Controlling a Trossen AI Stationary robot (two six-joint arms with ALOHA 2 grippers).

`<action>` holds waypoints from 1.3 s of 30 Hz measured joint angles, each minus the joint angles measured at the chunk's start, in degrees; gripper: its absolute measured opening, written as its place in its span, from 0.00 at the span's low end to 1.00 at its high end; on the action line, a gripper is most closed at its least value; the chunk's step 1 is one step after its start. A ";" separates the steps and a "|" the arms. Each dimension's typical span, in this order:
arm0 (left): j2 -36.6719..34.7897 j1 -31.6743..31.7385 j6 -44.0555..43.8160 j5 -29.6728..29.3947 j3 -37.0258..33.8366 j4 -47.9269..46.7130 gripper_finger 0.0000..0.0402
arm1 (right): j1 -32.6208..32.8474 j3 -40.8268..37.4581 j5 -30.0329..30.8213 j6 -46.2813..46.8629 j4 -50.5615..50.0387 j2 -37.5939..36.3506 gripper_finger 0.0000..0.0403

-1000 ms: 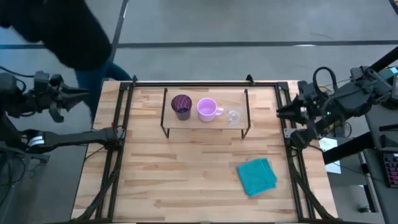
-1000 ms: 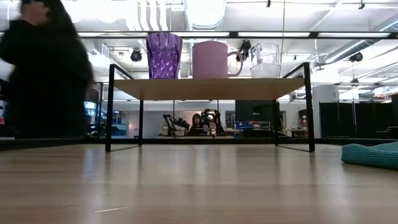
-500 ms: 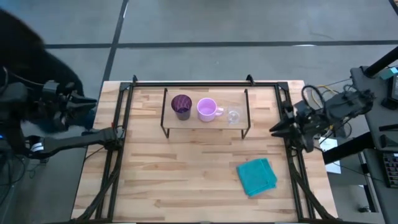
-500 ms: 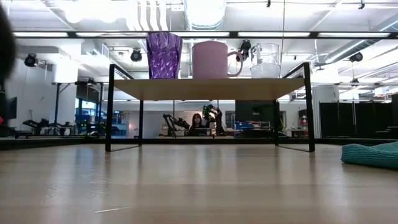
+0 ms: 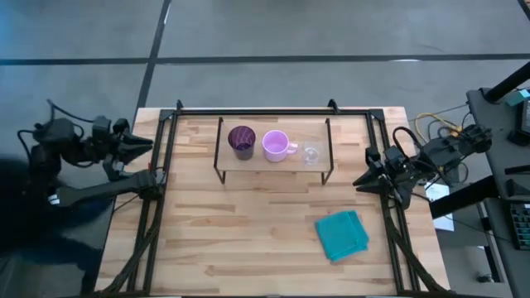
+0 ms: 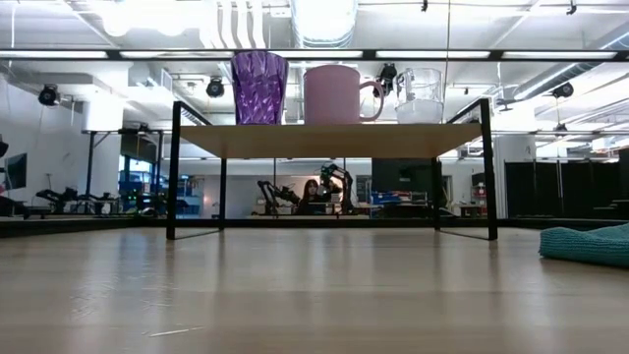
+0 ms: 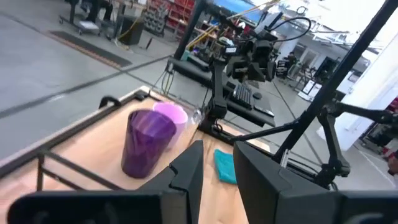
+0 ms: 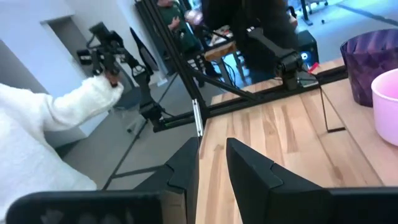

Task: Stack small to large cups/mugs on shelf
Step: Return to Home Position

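Observation:
Three vessels stand upright in a row on the shelf's wooden top board: the dark purple tumbler at the left, the light pink mug in the middle, and the tiny clear glass cup at the right. My left gripper hovers open over the table's left rail, pointing at the shelf. My right gripper hovers open by the right rail, to the right of the shelf. Neither touches anything.
A teal cloth lies on the table's near right part. Black frame rails run along both sides. Bare board stretches between the shelf and the near edge. A person's white sleeve shows beyond the table.
My left gripper has swung in from beyond the left edge toward the shelf and a little toward the near edge. My right gripper has moved toward the near edge and slightly left. A person in dark clothes at the far left has moved toward the near edge. The cups have stayed still.

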 joint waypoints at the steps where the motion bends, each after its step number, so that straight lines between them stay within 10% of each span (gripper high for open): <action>1: -0.49 0.02 -0.80 0.10 -1.05 0.21 0.19 | 0.00 -1.25 -0.01 -0.02 1.22 -0.62 0.19; 20: -20.15 0.00 -2.47 4.62 -31.86 19.33 0.19 | 0.00 -22.09 -2.79 -2.18 22.52 -8.17 0.19; 39: -18.87 0.02 -2.19 4.37 -47.34 39.79 0.19 | 0.00 -42.55 -2.51 -6.21 55.75 -8.13 0.19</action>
